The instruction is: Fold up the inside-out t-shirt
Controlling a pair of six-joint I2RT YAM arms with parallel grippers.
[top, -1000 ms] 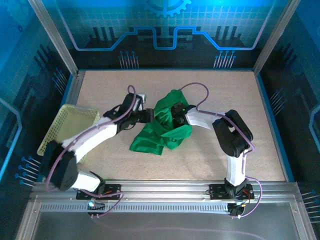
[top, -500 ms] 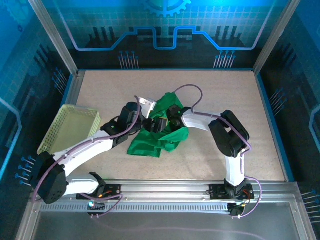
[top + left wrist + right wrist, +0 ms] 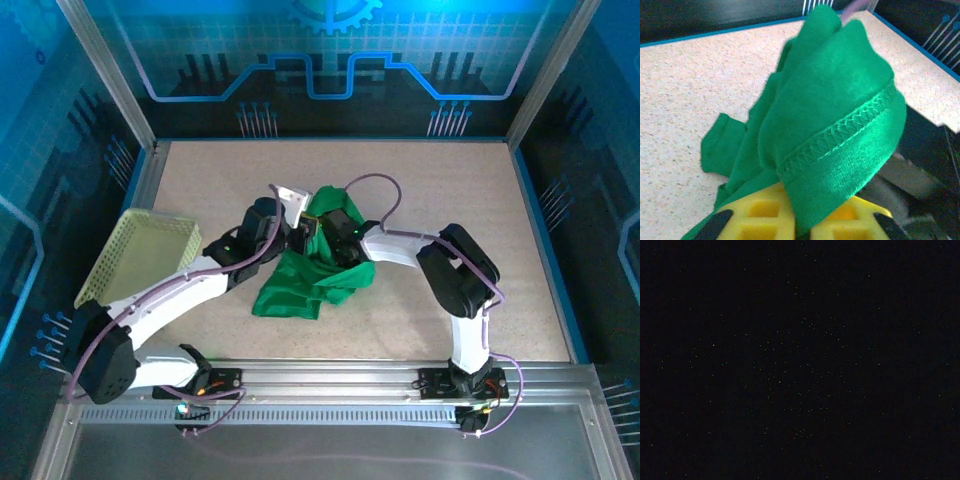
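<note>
The inside-out t-shirt [image 3: 298, 288] is a bright-green crumpled heap in the middle of the table, raised into a peak at its far end. My left gripper [image 3: 300, 241] reaches in from the left and is shut on a stitched hem of the t-shirt [image 3: 832, 105]. That hem is pinched between its yellow fingers [image 3: 760, 217]. My right gripper [image 3: 343, 236] comes in from the right and sits buried in the raised cloth, with its jaws hidden. The right wrist view is black.
A pale yellow-green perforated basket [image 3: 140, 255] lies tilted at the left edge of the table. The speckled tabletop [image 3: 450, 190] is bare behind and to the right of the shirt. Metal rails and blue walls border it.
My left gripper was open beside the cloth and has now shut on the hem. My right gripper and the shirt's peak have shifted a little to the left.
</note>
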